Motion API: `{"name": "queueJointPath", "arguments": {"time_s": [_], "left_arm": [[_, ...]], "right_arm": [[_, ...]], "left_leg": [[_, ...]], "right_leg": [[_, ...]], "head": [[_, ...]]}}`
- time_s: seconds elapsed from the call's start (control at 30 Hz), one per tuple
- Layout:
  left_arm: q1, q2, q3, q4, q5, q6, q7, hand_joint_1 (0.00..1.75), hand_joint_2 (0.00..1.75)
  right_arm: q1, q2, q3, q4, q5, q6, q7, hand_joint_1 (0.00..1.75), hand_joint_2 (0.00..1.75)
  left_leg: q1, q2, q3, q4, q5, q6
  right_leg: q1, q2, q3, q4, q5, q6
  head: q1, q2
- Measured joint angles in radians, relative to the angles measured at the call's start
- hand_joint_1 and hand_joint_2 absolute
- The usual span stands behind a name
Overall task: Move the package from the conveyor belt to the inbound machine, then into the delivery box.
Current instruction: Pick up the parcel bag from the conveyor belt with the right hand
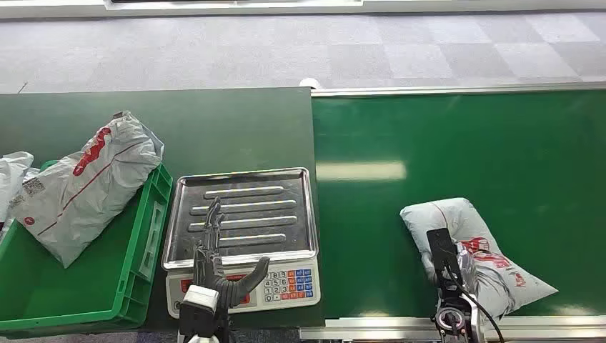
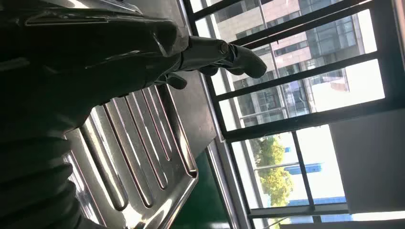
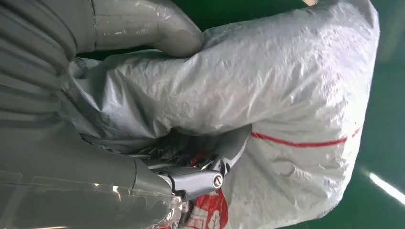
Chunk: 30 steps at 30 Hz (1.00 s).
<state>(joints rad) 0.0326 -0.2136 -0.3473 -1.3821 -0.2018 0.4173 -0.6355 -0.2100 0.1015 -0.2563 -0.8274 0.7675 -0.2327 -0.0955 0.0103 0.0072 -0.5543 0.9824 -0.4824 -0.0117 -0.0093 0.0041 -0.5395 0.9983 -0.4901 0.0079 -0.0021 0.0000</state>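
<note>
Right hand [image 1: 446,268] has the package [image 1: 475,254] in its grip: thumb [image 3: 143,24] on one side, fingers [image 3: 200,179] dug in on the other, film bunched between them. Package lies on the belt [image 1: 457,157], near its front edge, right of the scale [image 1: 243,236]. Can't tell if it's lifted at all; looks resting.

Left hand [image 1: 221,268] holds nothing, fingers apart and stretched out, hovering over the front of the scale's steel tray [image 1: 243,182]. Left wrist view agrees: fingers [image 2: 224,52] free above the ribbed tray, nothing between them.

Scale is just left of the belt, tray bare. Keypad [image 1: 289,282] at its front.

Left of the scale, touching it: green crate [image 1: 136,271]. A grey bag [image 1: 86,182] with red print lies in it, leaning over the rim. Another bag [image 1: 14,171] at the crate's far left, cut off by the frame.

Progress, my read: first step only. Grasp made, package not yet off the belt. Left to do: carry it to the scale tray, set down, then move it on into the crate.
</note>
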Motion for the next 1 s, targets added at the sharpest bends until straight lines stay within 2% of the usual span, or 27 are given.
{"name": "queueJointPath", "arguments": {"time_s": [0.17, 0.3, 0.4, 0.7, 0.8, 1.0], "left_arm": [[-0.001, 0.000, 0.002, 0.000, 0.001, 0.007, 0.001, 0.00, 1.75], [0.000, 0.000, 0.007, -0.001, 0.002, 0.022, -0.002, 0.00, 1.75], [0.001, -0.002, 0.012, -0.001, 0.002, 0.027, -0.011, 0.00, 1.75], [-0.002, -0.008, 0.026, -0.001, 0.003, 0.029, -0.044, 0.00, 1.75], [-0.009, -0.008, 0.030, -0.001, 0.003, 0.031, -0.052, 0.00, 1.75], [-0.021, -0.009, 0.038, -0.001, 0.003, 0.035, -0.058, 0.00, 1.75]], "right_arm": [[-0.016, 0.001, 0.005, 0.021, -0.009, -0.034, -0.058, 1.75, 1.75], [-0.003, 0.012, 0.012, -0.007, -0.084, -0.125, -0.196, 1.75, 1.75], [0.028, 0.026, 0.026, -0.089, -0.157, -0.176, -0.293, 1.75, 1.75], [0.127, 0.070, 0.078, -0.395, -0.345, -0.295, -0.494, 1.75, 1.75], [0.150, 0.084, 0.093, -0.484, -0.419, -0.298, -0.527, 1.75, 1.75], [0.158, 0.097, 0.128, -0.558, -0.523, -0.201, -0.539, 1.75, 1.75]], "left_leg": [[0.000, -0.001, 0.001, 0.000, 0.000, 0.000], [0.000, -0.002, 0.000, 0.000, 0.001, 0.000], [0.000, -0.003, -0.003, 0.000, 0.001, 0.000], [0.000, -0.003, -0.007, 0.000, 0.000, 0.000], [0.000, -0.003, -0.007, 0.000, 0.000, 0.000], [0.000, -0.003, -0.006, 0.000, 0.001, 0.000]], "right_leg": [[0.000, 0.000, 0.001, 0.000, 0.001, 0.000], [0.000, -0.001, 0.000, 0.000, 0.001, 0.000], [0.000, -0.001, -0.002, 0.001, 0.001, 0.000], [0.000, -0.002, -0.006, 0.000, 0.000, 0.000], [0.000, -0.002, -0.006, 0.000, 0.000, 0.000], [0.000, -0.002, -0.005, 0.000, 0.000, 0.000]], "head": [[0.000, 0.000], [0.000, 0.000], [-0.001, 0.000], [0.000, 0.000], [0.000, 0.000], [0.000, 0.000]]}}
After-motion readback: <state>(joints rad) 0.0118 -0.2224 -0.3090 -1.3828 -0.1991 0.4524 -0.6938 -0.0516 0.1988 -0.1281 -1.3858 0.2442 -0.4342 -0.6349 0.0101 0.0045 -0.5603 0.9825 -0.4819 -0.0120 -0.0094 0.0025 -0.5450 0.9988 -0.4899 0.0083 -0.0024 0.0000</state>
